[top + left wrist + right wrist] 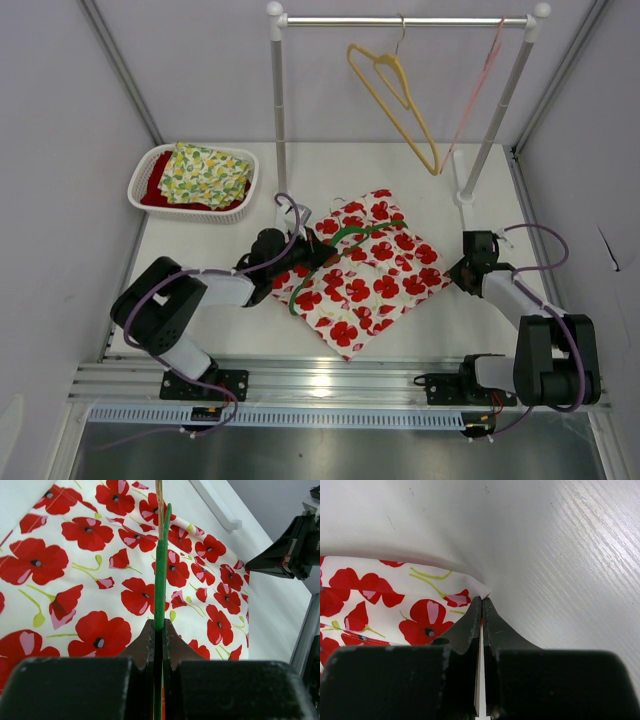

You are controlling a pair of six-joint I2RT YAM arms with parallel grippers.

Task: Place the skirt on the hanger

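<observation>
Clamping green hanger [160, 575]: left tool [159, 624], wrist-view

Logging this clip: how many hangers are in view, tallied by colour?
yellow hanger: 1, on the rail
pink hanger: 1, on the rail
green hanger: 1, across the skirt
Total: 3

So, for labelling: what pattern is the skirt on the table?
Skirt: red poppies on white, green stems; clearest in left wrist view.
</observation>
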